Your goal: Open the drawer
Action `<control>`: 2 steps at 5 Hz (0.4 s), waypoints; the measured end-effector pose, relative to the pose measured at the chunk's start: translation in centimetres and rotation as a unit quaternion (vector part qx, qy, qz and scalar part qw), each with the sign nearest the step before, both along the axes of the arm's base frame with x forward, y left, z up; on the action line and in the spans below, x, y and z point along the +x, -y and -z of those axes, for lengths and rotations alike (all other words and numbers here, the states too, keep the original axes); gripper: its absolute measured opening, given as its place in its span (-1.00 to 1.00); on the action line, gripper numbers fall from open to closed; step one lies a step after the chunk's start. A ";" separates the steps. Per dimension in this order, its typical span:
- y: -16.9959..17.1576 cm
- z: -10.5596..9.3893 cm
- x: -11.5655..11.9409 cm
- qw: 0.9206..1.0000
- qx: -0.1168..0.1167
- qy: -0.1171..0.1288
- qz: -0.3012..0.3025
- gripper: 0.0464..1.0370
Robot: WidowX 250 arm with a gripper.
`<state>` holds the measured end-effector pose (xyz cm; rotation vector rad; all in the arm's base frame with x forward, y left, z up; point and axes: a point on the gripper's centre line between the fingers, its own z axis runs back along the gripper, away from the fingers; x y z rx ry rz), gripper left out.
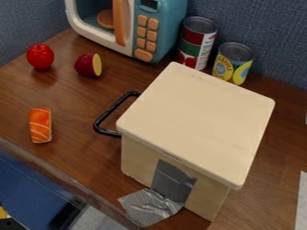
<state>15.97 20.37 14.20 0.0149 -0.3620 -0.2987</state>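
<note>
In the camera view, silver tape [150,207] lies nearest, at the foot of a cream box [198,121], one end on the surface [72,158]. The drawer's black handle [109,112] juts from the box's left side, pointing left; its long bar slants from lower left to upper right, roughly along the lid's left edge. The drawer's front is hidden under that edge. Where the handle lies relative to the pincer, and whether the pincer is released or clenched, I cannot tell. Left of the handle, well apart, lies orange-and-white sushi [41,125].
</note>
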 end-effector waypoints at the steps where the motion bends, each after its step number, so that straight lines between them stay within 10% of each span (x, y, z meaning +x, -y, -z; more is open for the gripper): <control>1: 0.2 0.8 -0.1 1.000 -0.013 -0.006 -0.004 0.92; 2: 1.8 2.5 -0.3 0.998 -0.045 -0.018 -0.033 0.92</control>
